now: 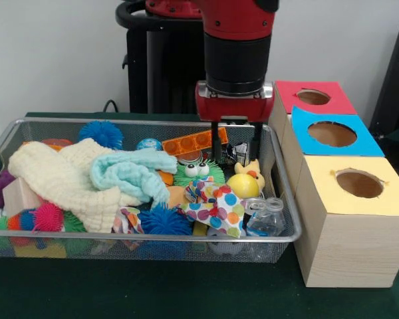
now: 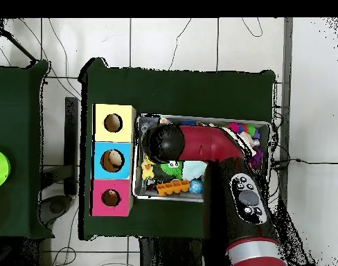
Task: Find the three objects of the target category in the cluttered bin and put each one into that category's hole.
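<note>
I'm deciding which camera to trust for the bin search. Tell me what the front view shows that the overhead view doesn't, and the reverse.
Only the front view clearly shows the cloths: a cream cloth and a pale blue one, plus a clear plastic bottle and a polka-dot cloth, and the gripper hanging into the wire bin.

Only the overhead view shows the whole green table and the arm covering much of the bin.

Both show the yellow, blue and red holes, the orange tray and the green googly-eyed toy.
</note>
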{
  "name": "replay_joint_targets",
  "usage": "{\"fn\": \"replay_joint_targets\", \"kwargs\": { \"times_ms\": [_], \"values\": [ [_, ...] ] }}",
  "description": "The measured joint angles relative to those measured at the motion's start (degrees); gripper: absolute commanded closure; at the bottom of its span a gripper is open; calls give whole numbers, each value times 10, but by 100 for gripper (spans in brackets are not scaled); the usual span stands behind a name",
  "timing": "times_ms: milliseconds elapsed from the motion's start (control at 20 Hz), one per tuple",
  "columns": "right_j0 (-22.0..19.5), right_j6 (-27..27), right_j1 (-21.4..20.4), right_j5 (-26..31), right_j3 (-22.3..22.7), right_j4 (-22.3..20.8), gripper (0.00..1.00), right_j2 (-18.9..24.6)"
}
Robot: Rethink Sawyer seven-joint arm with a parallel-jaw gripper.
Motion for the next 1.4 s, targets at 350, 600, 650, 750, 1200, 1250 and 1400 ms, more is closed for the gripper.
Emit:
{"fn": "replay_joint_targets", "kwargs": {
  "times_ms": [350,600,650,750,1200,1250,1400],
  "values": [
    [23,0,18,-25,2,0,0,0],
    [43,0,30,-36,2,0,0,-5],
    [47,0,31,-37,2,0,0,-7],
    [52,0,33,-38,2,0,0,-11],
    [75,0,35,-40,5,0,0,-33],
    [75,0,35,-41,6,0,0,-35],
    [76,0,35,-45,6,0,0,-42]
  ]
}}
